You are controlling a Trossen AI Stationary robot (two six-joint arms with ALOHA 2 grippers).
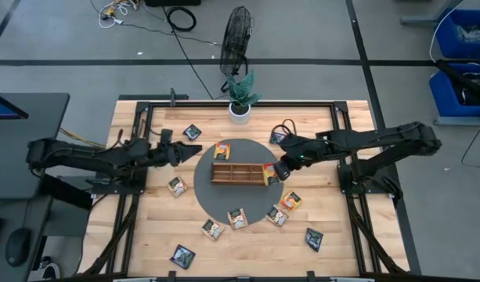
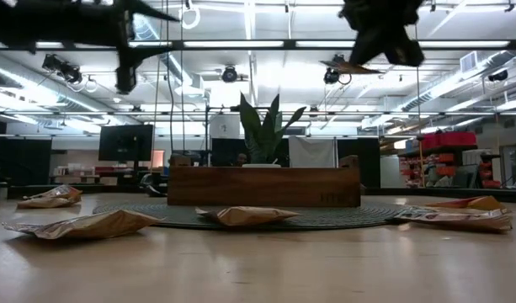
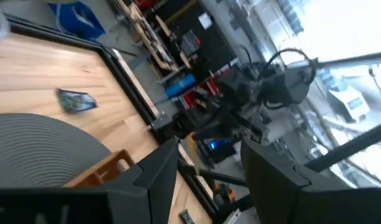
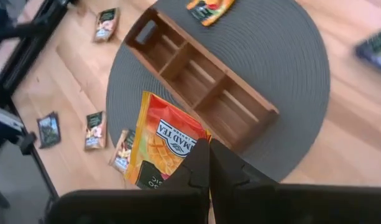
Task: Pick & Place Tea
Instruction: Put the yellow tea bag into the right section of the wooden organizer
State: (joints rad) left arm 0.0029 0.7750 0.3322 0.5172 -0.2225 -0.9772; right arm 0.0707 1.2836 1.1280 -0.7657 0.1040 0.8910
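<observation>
Right gripper (image 4: 209, 163) pinched tight on an orange tea sachet (image 4: 166, 144), holding it above the wooden tray's (image 1: 238, 173) right end, likely to drop it into a compartment; left gripper (image 1: 194, 151) hangs parted, empty, left of the tray.

Orange-yellow sachet (image 4: 162, 146), grey ribbed mat (image 4: 283, 68)

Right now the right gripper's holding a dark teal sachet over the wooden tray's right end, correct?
Not teal. The right gripper is shut on an orange-yellow sachet, as the right wrist view shows. It does hang over the wooden tray's right end.
</observation>
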